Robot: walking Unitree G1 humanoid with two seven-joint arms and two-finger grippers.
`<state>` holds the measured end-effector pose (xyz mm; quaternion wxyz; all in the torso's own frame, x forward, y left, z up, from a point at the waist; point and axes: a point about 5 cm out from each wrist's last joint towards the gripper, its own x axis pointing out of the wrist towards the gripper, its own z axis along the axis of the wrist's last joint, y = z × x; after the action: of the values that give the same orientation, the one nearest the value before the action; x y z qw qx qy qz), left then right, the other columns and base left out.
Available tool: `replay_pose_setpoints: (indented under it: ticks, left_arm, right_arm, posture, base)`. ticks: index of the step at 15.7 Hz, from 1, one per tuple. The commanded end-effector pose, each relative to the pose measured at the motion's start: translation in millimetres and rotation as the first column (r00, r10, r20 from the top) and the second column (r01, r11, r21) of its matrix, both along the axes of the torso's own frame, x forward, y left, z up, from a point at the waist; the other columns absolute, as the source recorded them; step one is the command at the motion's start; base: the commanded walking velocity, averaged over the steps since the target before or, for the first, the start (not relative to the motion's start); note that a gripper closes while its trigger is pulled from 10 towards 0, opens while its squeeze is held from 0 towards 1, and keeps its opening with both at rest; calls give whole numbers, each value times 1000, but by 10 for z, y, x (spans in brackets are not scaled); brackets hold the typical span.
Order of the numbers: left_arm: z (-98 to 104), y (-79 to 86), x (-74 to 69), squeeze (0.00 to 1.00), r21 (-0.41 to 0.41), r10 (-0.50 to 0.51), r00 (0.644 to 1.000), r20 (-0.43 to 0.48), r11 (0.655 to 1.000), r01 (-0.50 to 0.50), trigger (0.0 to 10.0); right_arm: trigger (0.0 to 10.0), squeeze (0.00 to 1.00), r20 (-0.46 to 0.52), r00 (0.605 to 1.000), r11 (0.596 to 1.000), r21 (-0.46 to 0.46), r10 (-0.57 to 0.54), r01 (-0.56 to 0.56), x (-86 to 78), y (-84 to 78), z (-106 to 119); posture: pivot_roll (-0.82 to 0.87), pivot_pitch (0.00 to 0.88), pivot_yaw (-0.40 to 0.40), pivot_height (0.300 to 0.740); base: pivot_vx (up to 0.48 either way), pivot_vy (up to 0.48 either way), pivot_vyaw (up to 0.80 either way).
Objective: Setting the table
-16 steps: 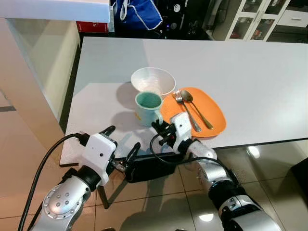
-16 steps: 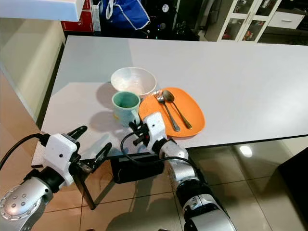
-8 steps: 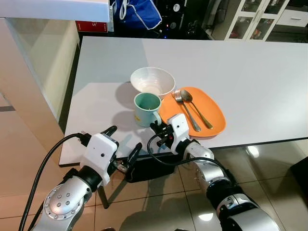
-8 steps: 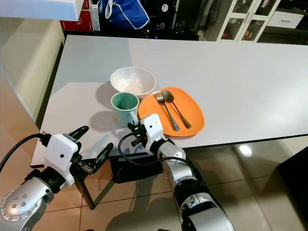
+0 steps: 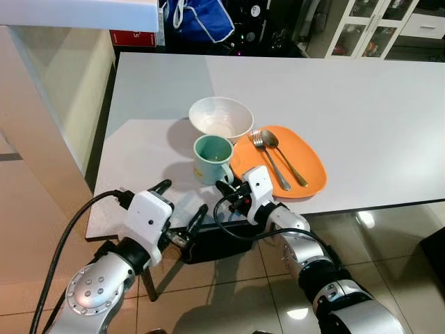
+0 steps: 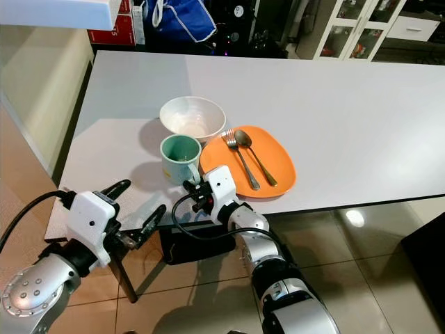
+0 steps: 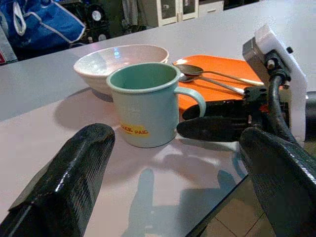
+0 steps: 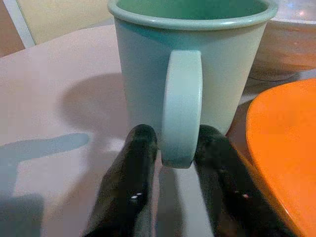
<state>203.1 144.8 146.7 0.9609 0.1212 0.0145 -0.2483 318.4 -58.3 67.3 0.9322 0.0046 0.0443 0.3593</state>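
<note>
Glossy mug (image 8: 190,54) – looped handle (right hand (image 8: 173,153))

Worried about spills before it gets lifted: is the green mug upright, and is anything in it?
The green mug stands upright on the table; its visible inner wall looks dry, but its bottom is hidden.

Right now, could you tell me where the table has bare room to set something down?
The table is bare right of the orange plate and behind the bowl. The near-left corner is crowded: mug, bowl, plate, right gripper at the mug's handle, left gripper beside.
</note>
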Motion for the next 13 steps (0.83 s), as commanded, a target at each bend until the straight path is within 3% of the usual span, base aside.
replay_pose_setpoints:
  ticks: [1,7,13]
  left_arm:
    - [-21,-42,-5,0,2,-17,1000,-3,1000,17,10000]
    - [-23,-61,17,0,-2,-25,1000,1,1000,25,10000]
    - [-30,-82,29,0,-10,-40,999,0,999,40,10000]
  right_arm:
    - [10000,1000,-9,1000,1000,3,-3,3,17,-43,1]
    - [10000,1000,-1,1000,1000,28,-6,6,13,-76,18]
    - [10000,1000,86,995,997,73,-40,34,26,-162,153]
  posture:
    - [56,37,-107,740]
    - [50,31,-105,740]
    - [38,23,-98,740]
  base:
    - [0,0,0]
    - [0,0,0]
    - [0,0,0]
